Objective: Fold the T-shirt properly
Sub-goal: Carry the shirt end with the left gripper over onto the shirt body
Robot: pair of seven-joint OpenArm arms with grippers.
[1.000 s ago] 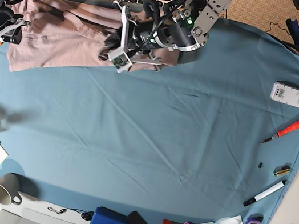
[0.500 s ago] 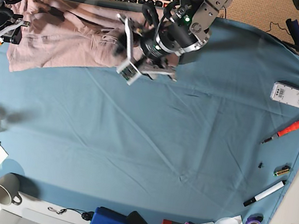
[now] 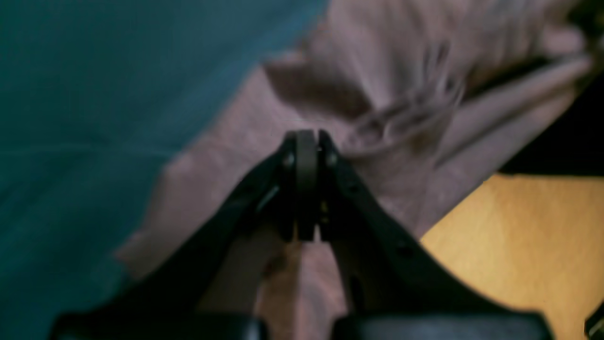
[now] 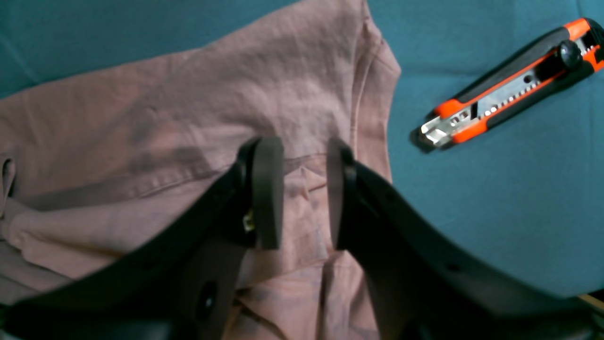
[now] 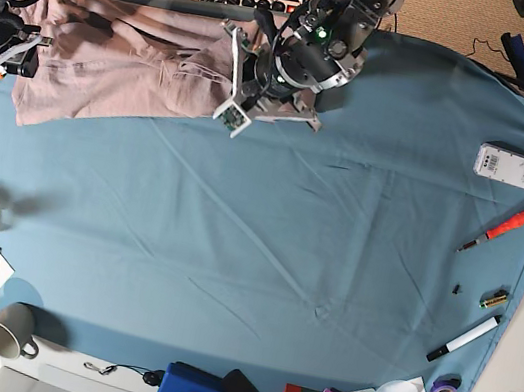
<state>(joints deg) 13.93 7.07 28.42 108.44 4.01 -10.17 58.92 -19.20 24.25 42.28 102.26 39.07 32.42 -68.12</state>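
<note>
Black curved fingers [image 4: 269,189], grey pads

No text, label or number can be read; the print on the packet [image 5: 513,167] is too small.

The base view looks straight down from high above on the whole blue cloth [image 5: 311,266]. The left wrist view sits close behind its gripper [image 3: 306,141], facing along the fingers onto the shirt [image 3: 387,71]; it is blurred, so its tilt is perhaps steep. The right wrist view looks down between its fingers [image 4: 266,189]. All three share the shirt and cloth
</note>
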